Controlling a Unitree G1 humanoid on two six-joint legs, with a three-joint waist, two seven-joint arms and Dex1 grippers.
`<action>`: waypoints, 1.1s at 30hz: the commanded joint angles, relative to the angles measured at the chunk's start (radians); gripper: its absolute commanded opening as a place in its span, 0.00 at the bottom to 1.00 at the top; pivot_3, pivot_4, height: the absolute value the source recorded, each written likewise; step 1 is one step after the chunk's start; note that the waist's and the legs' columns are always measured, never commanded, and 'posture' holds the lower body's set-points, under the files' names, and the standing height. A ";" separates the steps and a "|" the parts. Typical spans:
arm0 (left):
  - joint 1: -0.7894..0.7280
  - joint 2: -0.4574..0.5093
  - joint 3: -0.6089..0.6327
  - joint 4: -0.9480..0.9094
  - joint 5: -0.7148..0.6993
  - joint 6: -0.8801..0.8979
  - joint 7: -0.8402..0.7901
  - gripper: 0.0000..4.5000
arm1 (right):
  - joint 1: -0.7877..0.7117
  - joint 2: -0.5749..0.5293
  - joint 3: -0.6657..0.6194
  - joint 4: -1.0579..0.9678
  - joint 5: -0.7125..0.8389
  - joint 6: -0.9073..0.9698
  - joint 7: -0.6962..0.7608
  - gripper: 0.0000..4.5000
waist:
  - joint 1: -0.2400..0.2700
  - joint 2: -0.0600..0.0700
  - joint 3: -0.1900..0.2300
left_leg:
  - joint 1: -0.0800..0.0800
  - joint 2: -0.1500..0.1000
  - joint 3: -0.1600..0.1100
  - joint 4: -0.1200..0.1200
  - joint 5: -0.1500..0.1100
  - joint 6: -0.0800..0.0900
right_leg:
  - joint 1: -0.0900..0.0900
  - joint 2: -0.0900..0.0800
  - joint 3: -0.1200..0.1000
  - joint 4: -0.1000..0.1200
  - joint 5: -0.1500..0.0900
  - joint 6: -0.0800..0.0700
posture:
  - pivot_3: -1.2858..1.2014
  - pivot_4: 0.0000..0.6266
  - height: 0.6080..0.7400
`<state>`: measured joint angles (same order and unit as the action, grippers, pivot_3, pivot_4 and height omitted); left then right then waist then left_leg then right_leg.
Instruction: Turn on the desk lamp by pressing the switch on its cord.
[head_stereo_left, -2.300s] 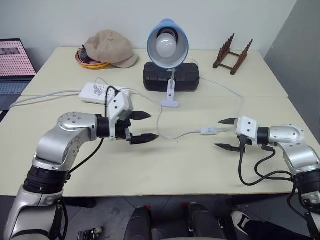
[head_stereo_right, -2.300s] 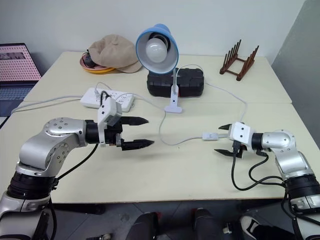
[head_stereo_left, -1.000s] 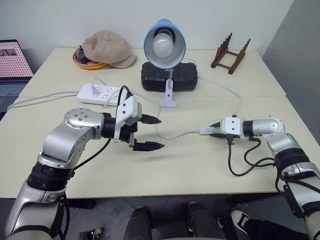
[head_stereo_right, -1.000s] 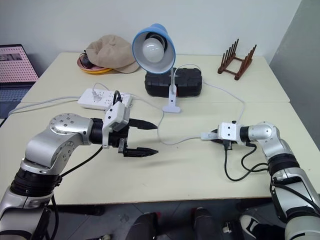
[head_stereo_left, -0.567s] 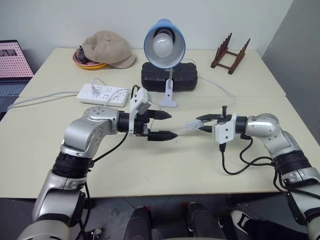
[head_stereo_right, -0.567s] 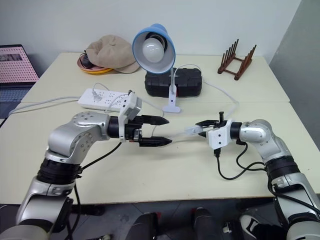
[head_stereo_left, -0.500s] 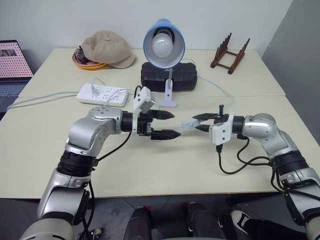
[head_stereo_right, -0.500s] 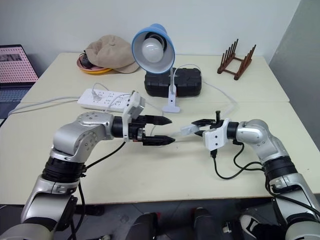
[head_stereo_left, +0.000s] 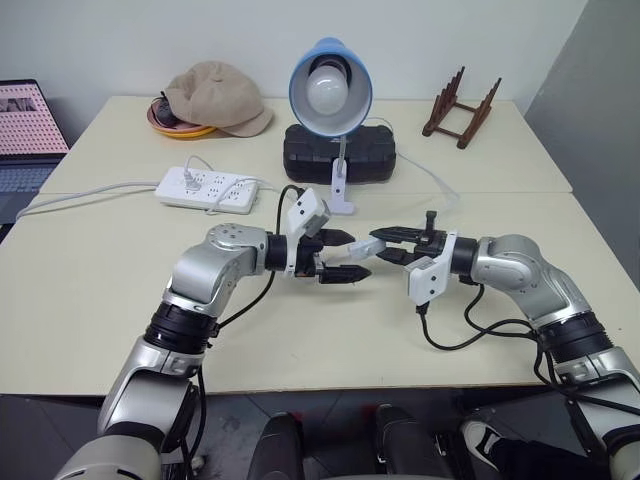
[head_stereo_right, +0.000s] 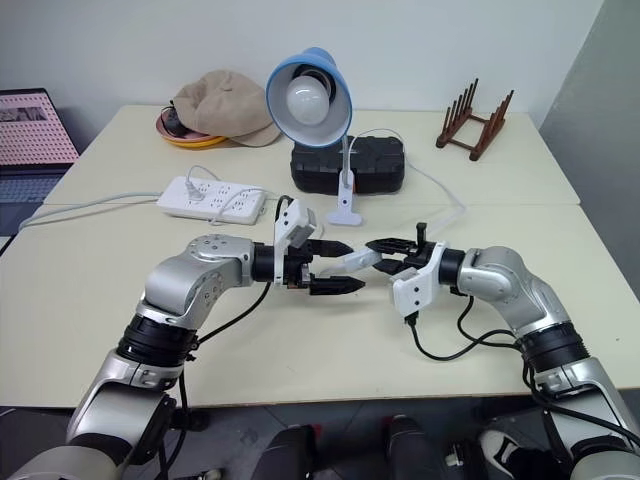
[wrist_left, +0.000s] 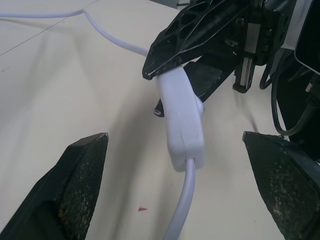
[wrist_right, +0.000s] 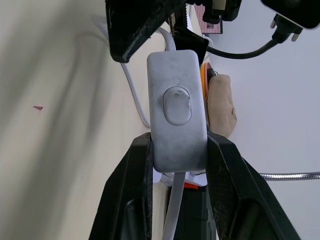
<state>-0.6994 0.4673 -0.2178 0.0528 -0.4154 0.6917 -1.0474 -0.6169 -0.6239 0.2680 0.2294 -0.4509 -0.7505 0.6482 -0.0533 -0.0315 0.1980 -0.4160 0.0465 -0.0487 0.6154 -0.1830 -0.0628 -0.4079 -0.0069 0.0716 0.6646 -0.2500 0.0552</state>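
Note:
The desk lamp with its light-blue shade and white bulb stands at the back centre. My right gripper is shut on the white oblong switch and holds it up off the table, with the rocker button in plain view in the right wrist view. My left gripper is open and faces the right one. Its fingers stand on either side of the switch without touching it. The thin white cord hangs from the switch, and a further stretch of cord runs back across the table.
A white power strip lies at the left, with a black case behind the lamp's base. A beige cap on an orange dish sits at the back left and a wooden rack at the back right. A laptop is at the far left.
My right gripper lifted the switch off the table, rolled and carried it left toward the centre. My left gripper moved right until its open fingers flank the switch.

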 joint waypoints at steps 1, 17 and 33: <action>-0.005 -0.008 0.031 -0.040 -0.025 0.012 0.008 1.00 | -0.015 -0.005 0.000 -0.025 0.006 -0.004 -0.024 0.24 | 0.000 0.000 0.000 | 0.000 0.000 0.000 0.000 0.000 0.000 | 0.000 0.000 0.000 0.000 0.000 0.000 | 0.52 0.24 1.00; 0.007 -0.003 0.037 -0.071 -0.063 0.032 -0.001 0.49 | -0.015 -0.007 0.023 -0.022 0.005 -0.001 -0.036 0.24 | 0.000 0.000 0.000 | 0.000 0.000 0.000 0.000 0.000 0.000 | 0.000 0.000 0.000 0.000 0.000 0.000 | 0.52 0.24 1.00; 0.003 0.004 0.034 -0.079 -0.069 0.046 -0.012 0.11 | -0.017 -0.010 0.020 -0.021 0.009 0.007 -0.036 0.24 | 0.000 0.000 0.000 | 0.000 0.000 0.000 0.000 0.000 0.000 | 0.000 0.000 0.000 0.000 0.000 0.000 | 0.52 0.24 1.00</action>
<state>-0.6820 0.4767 -0.1867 0.0153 -0.4628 0.7426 -1.0346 -0.6174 -0.6282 0.2974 0.2305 -0.4519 -0.7494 0.6274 -0.0534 -0.0316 0.1980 -0.4158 0.0466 -0.0489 0.6155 -0.1830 -0.0628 -0.4077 -0.0069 0.0716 0.6646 -0.2500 0.0552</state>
